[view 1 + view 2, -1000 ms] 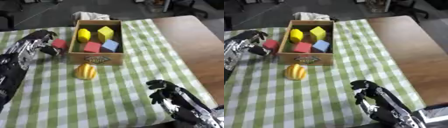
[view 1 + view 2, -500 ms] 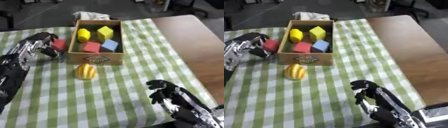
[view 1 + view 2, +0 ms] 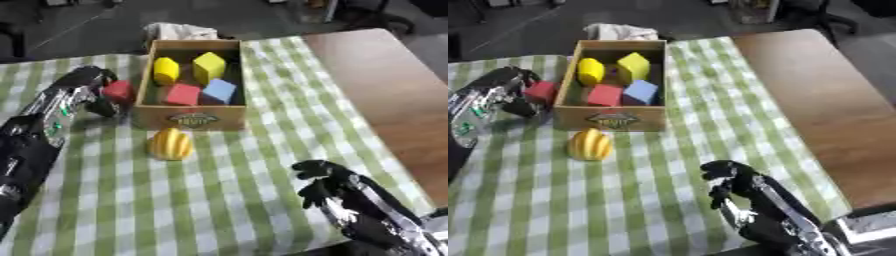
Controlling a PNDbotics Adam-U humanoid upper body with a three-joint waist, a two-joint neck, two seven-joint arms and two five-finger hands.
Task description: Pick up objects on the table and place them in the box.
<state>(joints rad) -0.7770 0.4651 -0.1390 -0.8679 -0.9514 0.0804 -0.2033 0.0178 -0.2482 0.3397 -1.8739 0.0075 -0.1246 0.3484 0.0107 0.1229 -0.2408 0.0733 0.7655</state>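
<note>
Pinching red block, apparently, left hand fingers beside box.

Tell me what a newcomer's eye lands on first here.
The wooden box at the cloth's far side, holding yellow, red and blue blocks. At its left wall the left hand grips a red block; a yellow ridged toy croissant lies in front of the box.

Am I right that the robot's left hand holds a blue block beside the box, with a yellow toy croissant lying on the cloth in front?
Not quite: the block in the left hand is red, not blue, as the left eye view shows. The blue one already sits in the box. The rest holds: the hand is beside the box, and the yellow toy croissant lies on the cloth in front.
</note>
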